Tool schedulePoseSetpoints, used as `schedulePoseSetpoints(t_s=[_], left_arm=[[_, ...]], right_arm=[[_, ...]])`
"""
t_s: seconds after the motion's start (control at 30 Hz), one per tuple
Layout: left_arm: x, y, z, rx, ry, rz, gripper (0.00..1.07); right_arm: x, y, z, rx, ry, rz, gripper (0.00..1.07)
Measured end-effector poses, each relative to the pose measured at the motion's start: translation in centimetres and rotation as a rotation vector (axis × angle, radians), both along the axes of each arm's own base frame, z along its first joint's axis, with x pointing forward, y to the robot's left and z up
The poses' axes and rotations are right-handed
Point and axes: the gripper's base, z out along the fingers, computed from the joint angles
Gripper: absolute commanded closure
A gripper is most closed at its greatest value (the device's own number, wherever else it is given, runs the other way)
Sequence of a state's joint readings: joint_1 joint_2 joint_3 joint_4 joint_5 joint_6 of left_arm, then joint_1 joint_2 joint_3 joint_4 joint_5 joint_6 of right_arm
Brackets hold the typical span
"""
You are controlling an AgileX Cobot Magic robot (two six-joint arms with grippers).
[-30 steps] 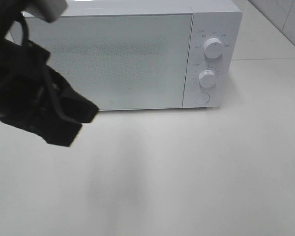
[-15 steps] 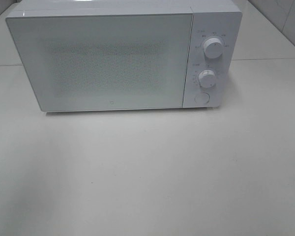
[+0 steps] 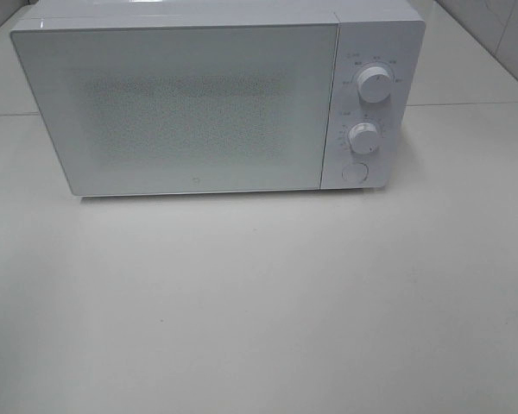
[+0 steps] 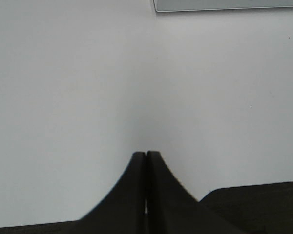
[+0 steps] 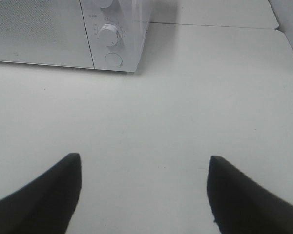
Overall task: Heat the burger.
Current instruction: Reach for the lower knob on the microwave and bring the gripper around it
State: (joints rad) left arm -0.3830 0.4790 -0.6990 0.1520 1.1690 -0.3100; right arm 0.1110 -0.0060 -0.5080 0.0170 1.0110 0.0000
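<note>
The burger is out of view in every frame. A white microwave [image 3: 198,103] stands at the back of the table with its door shut; its two knobs [image 3: 373,84] and round button sit on the right panel. My left gripper [image 4: 146,155] is shut, its two dark fingers pressed together with nothing between them, over bare table with the microwave's corner [image 4: 224,5] far ahead. My right gripper [image 5: 144,163] is open, its fingers wide apart over the table, facing the microwave's lower knob [image 5: 109,35]. Neither gripper shows in the exterior view.
The cream tabletop [image 3: 268,302] stretches in front of the microwave. A seam runs across the table [image 3: 475,104] at the back right, and a tiled wall [image 3: 501,34] rises beyond it.
One second ago the left arm filled the left side of the exterior view in front of the microwave. It has pulled out of that view, and the picture has stayed the same since.
</note>
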Motion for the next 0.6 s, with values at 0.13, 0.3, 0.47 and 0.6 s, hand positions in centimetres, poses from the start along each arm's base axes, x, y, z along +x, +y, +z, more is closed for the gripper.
schedulePoseSetpoints(t_s=[0.13,0.3,0.47,0.6], left_arm=[[-1.8,0.6,-1.2,-0.028,-0.049,-0.008,1.07],[-3.8,1.4,-2.4,-0.036,-0.133,-0.037,1.07],[-5.5,1.8,-3.1,-0.068,-0.250,-0.080,1.07],[-6.8,1.9,-3.4,-0.081,-0.339,-0.151,1.07]], right_arm=[[0.0,0.0,0.0,0.000,0.000,0.000,0.37],[0.0,0.0,0.0,0.000,0.000,0.000,0.37],[0.0,0.0,0.0,0.000,0.000,0.000,0.37],[0.0,0.0,0.0,0.000,0.000,0.000,0.37]])
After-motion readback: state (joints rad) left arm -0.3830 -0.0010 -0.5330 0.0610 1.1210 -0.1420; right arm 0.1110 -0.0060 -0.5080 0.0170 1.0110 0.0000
